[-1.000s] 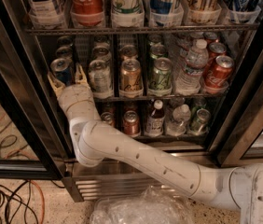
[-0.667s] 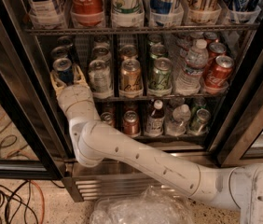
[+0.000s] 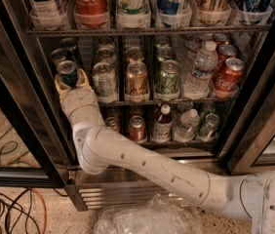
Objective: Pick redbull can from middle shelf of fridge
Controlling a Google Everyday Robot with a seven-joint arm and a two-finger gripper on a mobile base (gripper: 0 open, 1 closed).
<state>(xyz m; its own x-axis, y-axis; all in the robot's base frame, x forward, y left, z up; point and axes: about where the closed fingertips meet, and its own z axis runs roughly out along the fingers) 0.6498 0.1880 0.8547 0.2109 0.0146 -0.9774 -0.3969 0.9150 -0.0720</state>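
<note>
The slim blue-and-silver redbull can [image 3: 69,73] stands at the left end of the wire middle shelf [image 3: 176,100] in the fridge [image 3: 35,130]. The cream gripper [image 3: 70,82] clasps the can, one finger on either side. Compared with a second ago, can and gripper have barely moved, shifting only a touch rightward.

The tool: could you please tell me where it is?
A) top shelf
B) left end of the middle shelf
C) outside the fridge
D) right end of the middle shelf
B: the tool is at the redbull can, at the left end of the middle shelf.
</note>
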